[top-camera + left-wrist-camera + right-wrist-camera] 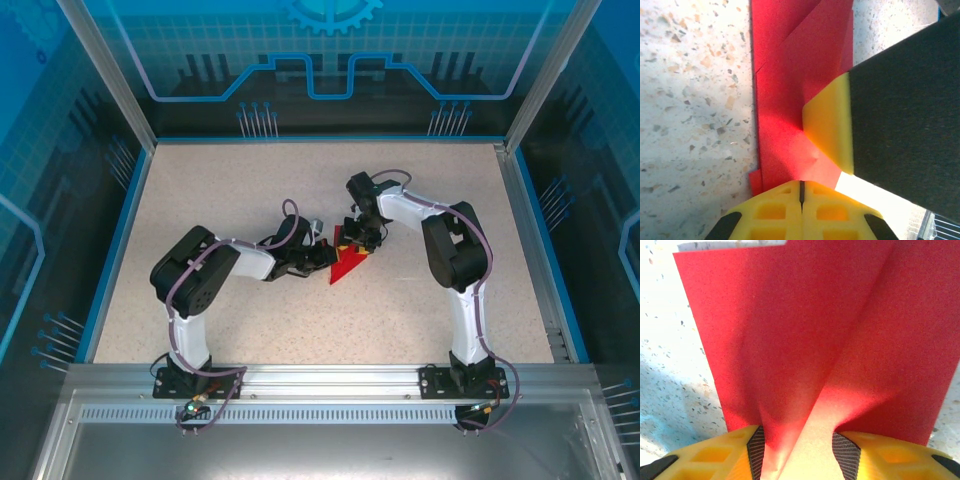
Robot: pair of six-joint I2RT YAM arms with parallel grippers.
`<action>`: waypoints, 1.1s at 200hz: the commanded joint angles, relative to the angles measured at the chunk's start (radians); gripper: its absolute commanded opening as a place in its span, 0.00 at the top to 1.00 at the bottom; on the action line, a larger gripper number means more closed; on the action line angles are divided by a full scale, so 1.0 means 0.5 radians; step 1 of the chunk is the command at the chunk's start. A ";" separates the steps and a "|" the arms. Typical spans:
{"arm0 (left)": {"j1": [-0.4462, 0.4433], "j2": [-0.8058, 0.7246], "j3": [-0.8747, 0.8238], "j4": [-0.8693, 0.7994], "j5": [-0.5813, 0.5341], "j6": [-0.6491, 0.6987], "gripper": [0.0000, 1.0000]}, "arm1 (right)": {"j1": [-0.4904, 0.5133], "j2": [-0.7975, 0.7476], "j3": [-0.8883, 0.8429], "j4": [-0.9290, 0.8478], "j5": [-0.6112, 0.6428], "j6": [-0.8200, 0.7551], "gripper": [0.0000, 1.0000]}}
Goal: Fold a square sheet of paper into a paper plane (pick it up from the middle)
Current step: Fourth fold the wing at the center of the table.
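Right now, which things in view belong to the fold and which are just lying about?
Job: partly folded red paper, left tool, right tool.
Just there: speckled table, blue enclosure walls, metal rail in front.

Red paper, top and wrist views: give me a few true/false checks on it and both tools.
1. The left tool is shut. True.
2. The paper is blue. False: it is red.
3. The right tool has its jaws apart, with paper between them. True.
4. The paper is a flat, unfolded square. False: folded layers and creases show.
5. The paper lies at the table's far edge. False: it is mid-table, between the tools.
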 commanded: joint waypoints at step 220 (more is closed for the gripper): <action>-0.014 0.110 0.160 -0.536 -0.118 0.035 1.00 | -0.129 -0.467 -0.459 0.565 -0.451 -0.225 0.65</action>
